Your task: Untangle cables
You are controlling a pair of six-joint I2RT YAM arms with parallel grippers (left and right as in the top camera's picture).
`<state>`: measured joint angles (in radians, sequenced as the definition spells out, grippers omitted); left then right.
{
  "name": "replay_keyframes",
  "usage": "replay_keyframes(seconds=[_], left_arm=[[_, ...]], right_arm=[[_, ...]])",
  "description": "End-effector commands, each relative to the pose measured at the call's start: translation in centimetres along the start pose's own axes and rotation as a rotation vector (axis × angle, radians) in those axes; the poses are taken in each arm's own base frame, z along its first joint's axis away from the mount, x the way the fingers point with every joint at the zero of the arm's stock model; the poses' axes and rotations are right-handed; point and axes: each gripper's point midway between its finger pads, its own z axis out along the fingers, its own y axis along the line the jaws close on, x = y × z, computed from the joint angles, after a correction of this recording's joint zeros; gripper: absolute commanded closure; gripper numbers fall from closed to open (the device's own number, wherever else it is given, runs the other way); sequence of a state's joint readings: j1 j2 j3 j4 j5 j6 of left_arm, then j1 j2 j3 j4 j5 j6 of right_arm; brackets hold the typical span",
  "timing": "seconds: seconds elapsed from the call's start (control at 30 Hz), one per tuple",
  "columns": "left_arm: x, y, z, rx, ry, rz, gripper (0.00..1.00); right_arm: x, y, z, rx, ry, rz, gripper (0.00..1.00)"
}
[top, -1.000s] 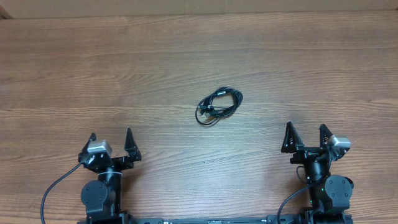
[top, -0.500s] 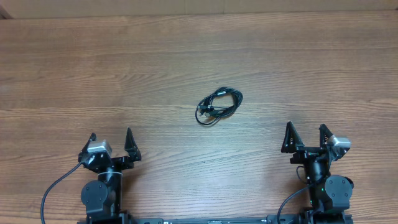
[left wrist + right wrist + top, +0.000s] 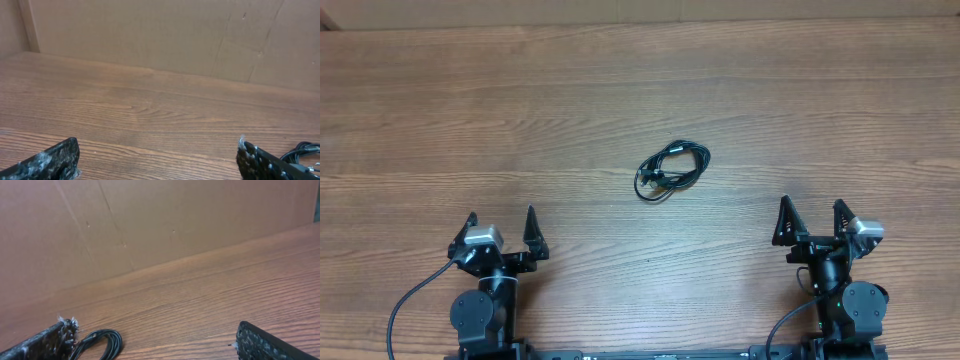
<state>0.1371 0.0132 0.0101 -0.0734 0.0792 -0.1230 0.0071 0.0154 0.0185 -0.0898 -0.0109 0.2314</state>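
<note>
The cables [image 3: 672, 169] lie as a small black knotted bundle of loops on the wooden table, a little right of centre. My left gripper [image 3: 500, 226] is open and empty at the near left, well short of the bundle. My right gripper [image 3: 812, 217] is open and empty at the near right. In the left wrist view the cables [image 3: 302, 152] peek out at the lower right beside my left gripper's right fingertip. In the right wrist view the cables [image 3: 100, 344] lie at the lower left, next to my right gripper's left fingertip.
The wooden table [image 3: 520, 110] stretches across the whole view. A brown cardboard wall [image 3: 165, 35] stands along its far edge, also in the right wrist view [image 3: 150, 225]. Thicker black arm wires [image 3: 405, 305] run at the near edge.
</note>
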Motion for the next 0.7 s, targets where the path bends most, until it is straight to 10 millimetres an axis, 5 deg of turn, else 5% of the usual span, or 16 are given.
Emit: replay_keyframes(seconds=[0.0, 0.27, 0.67], left_arm=[[-1.1, -0.6, -0.2, 0.029, -0.025, 0.026, 0.00], [-2.4, -1.0, -0.6, 0.044, -0.034, 0.047, 0.00], [-9.2, -3.5, -2.5, 0.126, -0.010, 0.082, 0.00]], right_arm=[[0.0, -0.2, 0.0, 0.006, -0.010, 0.001, 0.00], [0.0, -0.2, 0.0, 0.006, -0.010, 0.001, 0.00], [0.0, -0.2, 0.0, 0.006, -0.010, 0.001, 0.00]])
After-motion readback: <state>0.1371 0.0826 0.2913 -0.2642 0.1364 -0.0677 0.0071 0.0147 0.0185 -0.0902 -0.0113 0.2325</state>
